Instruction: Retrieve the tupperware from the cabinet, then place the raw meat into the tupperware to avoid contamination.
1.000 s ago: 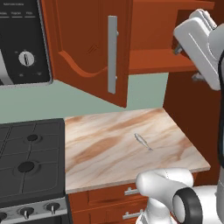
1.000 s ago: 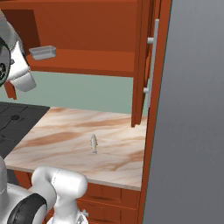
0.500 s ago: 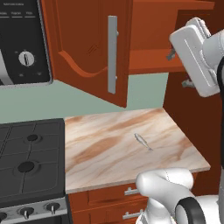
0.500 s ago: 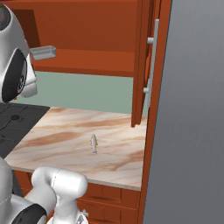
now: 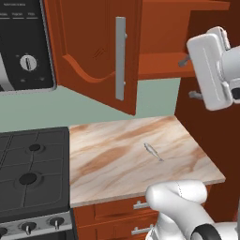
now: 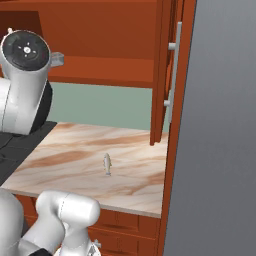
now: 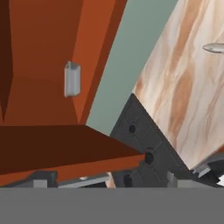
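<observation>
The tupperware [image 7: 72,79] is seen on the shelf of the cabinet [image 5: 154,42], a small pale grey box resting on the red-brown board; in the hand view it lies up and left of centre, well apart from the gripper [image 7: 105,179]. In the right base view a grey corner of it [image 6: 56,59] is glimpsed on the shelf just beside the arm's round joint cap; in the left base view it is hidden behind the open left door, and its exact spot there cannot be told.

The gripper is raised to shelf height at the right side of the open cabinet. Its dark finger tips [image 7: 43,178] are seen low in the hand view, set wide apart, with nothing held between them. No contact with the box is made.

The raw meat [image 5: 153,151] lies flat on the marble counter [image 5: 108,164], a thin silvery sliver toward the right half, alone, well below the gripper. It is also seen in the right base view [image 6: 107,164] and at the upper right edge of the hand view [image 7: 214,47].

The left cabinet door [image 5: 96,51] stands swung open, its long grey handle [image 5: 120,58] vertical. The right door [image 6: 162,70] is seen edge-on. A black stove [image 5: 30,168] adjoins the counter's left side.
</observation>
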